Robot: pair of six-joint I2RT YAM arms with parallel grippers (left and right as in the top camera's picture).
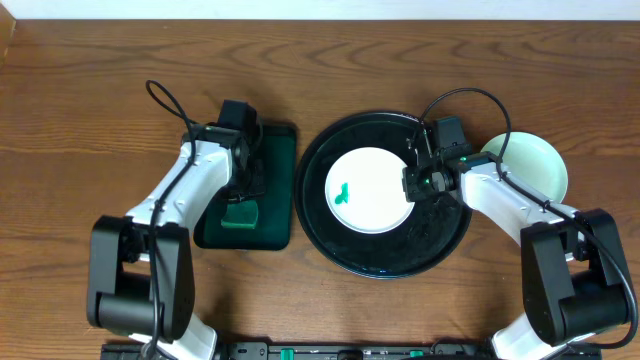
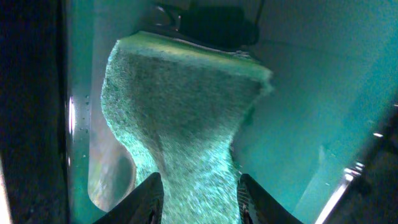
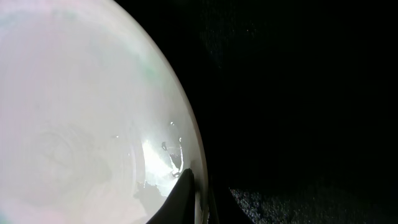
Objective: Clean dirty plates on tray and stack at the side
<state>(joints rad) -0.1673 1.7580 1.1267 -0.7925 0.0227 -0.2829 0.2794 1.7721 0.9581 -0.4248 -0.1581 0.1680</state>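
The right gripper [image 1: 415, 186] pinches the white plate [image 1: 370, 200] by its right rim at the black tray [image 1: 440, 248] centre, the left gripper [image 2: 199, 186] is open over the green sponge [image 2: 186, 118]; scrubbing force may slip that thin rim hold.

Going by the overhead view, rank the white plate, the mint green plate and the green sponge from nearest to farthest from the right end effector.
1. white plate, on the black tray, its rim pinched by the right end effector.
2. mint green plate, just off the tray's right side.
3. green sponge, far left, over the rectangular green tray.
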